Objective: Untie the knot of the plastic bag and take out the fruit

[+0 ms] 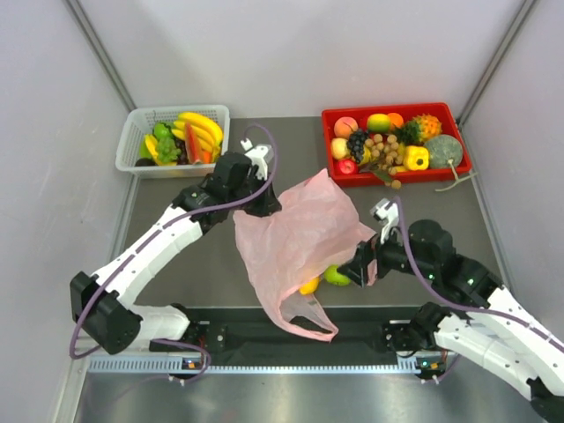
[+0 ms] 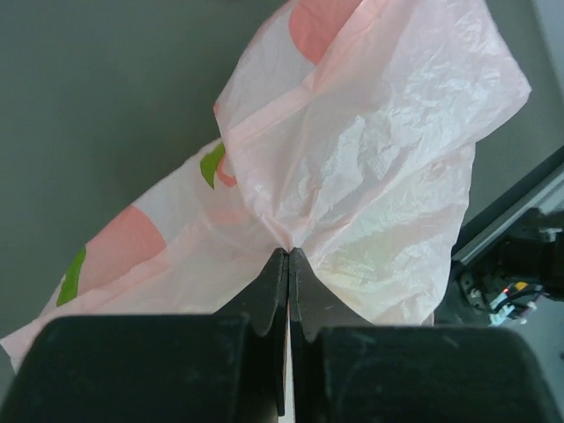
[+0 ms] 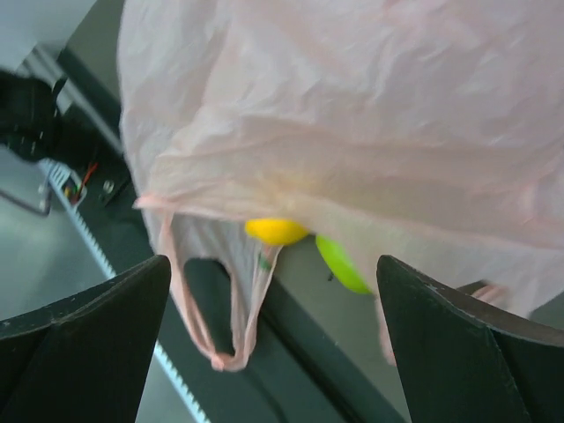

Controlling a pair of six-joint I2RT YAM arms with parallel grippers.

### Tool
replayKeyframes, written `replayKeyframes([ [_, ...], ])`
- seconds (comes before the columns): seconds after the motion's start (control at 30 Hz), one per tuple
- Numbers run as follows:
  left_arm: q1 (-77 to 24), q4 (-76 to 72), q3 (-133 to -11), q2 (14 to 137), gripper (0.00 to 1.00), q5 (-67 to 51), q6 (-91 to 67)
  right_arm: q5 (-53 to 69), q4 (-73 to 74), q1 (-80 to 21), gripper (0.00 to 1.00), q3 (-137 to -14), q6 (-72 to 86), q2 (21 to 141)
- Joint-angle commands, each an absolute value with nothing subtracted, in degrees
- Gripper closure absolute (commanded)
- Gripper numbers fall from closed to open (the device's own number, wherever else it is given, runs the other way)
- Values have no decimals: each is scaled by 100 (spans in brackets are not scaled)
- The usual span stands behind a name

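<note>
The pale-pink plastic bag (image 1: 300, 233) lies crumpled at the table's middle, one loop handle (image 1: 308, 328) trailing over the near rail. My left gripper (image 1: 267, 204) is shut on a pinch of the bag's film (image 2: 289, 253) at its far left corner and holds it up. My right gripper (image 1: 359, 264) is wide open beside the bag's right edge and grips nothing (image 3: 273, 260). A yellow fruit (image 3: 276, 231) and a green fruit (image 3: 342, 264) peek out under the bag's edge, also in the top view (image 1: 309, 285). One loop (image 3: 216, 357) hangs free. No tight knot shows.
A red tray (image 1: 327, 141) at the back right holds several toy fruits, among them grapes and an orange pineapple. A white mesh basket (image 1: 132, 141) with bananas and green pieces stands at the back left. A black rail (image 1: 370, 330) runs along the near edge.
</note>
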State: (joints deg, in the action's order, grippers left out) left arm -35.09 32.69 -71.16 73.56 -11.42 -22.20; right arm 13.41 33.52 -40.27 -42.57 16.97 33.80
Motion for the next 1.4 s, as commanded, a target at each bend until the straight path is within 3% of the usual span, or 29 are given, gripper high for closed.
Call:
replayKeyframes([
  [0.0, -3516, 2875, -6568, 7505, 100, -923, -2232, 1521, 3288, -4630, 0, -4009, 2004, 3348],
  [0.23, -3489, 2347, -6117, 8050, 100, -405, -2268, -339, 3138, -6544, 0, -3955, 2337, 4235],
  [0.4, -3393, 2048, -6082, 8568, 100, -44, -2224, -2527, 3638, -6812, 0, -4157, 3030, 4938],
  [0.47, -3366, 2057, -6134, 8876, 100, -53, -2206, -2759, 3849, -6812, 0, -4166, 3260, 5044],
  [0.63, -3366, 1864, -6021, 9263, 100, -61, -2206, -2383, 4210, -6969, 0, -4070, 3770, 5195],
  [0.77, -3366, 1705, -5792, 9255, 100, -88, -2267, -1233, 4156, -7303, 0, -3824, 3849, 4896],
  [0.97, -3358, 1635, -5722, 9167, 100, -141, -2303, -1099, 4824, -7576, 0, -3710, 4244, 5211],
  [1.1, -3366, 1600, -5687, 9141, 100, -193, -2320, -1781, 5202, -7603, 0, -3612, 4700, 5537],
  [1.37, -3357, 1600, -5590, 9026, 100, -237, -2303, -1618, 4184, -7567, 0, -3129, 4746, 6125],
])
